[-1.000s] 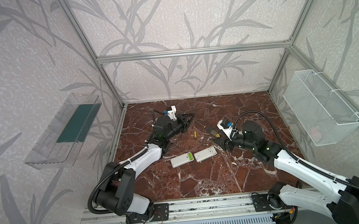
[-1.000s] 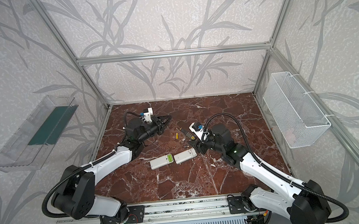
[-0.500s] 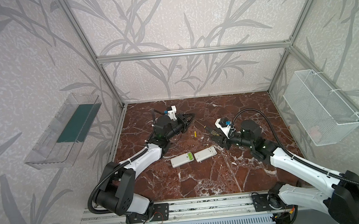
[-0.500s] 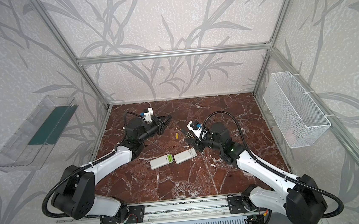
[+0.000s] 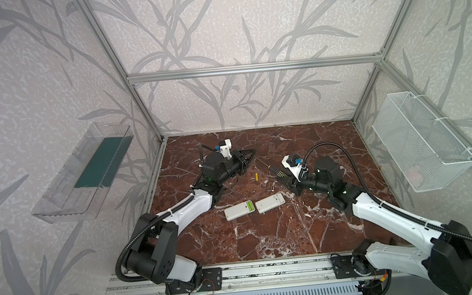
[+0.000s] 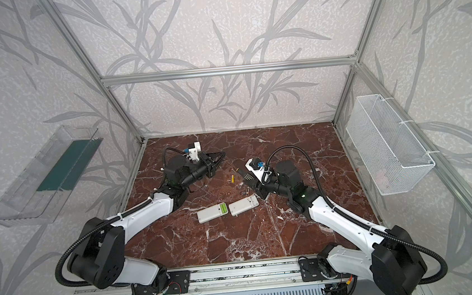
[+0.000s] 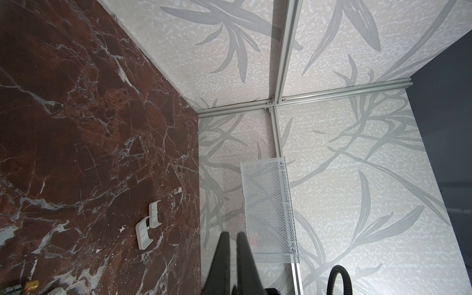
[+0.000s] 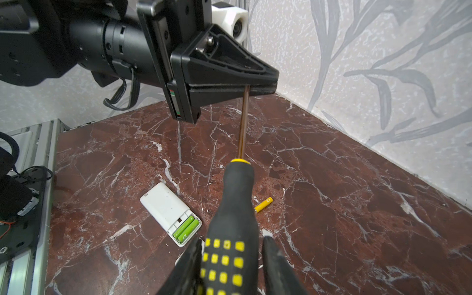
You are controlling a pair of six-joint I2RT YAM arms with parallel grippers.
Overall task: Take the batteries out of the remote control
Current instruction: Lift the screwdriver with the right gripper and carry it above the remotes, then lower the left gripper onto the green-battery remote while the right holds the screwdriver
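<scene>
In both top views the left gripper [image 5: 251,152] is clamping the screwdriver [image 5: 273,169] by its steel shaft, seemingly passing it over. Green batteries [image 5: 250,205] are sitting in the white remote [image 5: 234,212] in the middle of the tabletop [image 5: 266,239]. The left wrist view is showing those jaws together. In the right wrist view the right gripper [image 8: 232,241] is straddling the rubbery handle, jaws apart, needing to close.

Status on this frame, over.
Left pincer shut on screwdriver shaft. Right pincer open around its handle. Two green batteries in remote, yellow battery loose on floor. Screwdriver occupies both pincers.
</scene>
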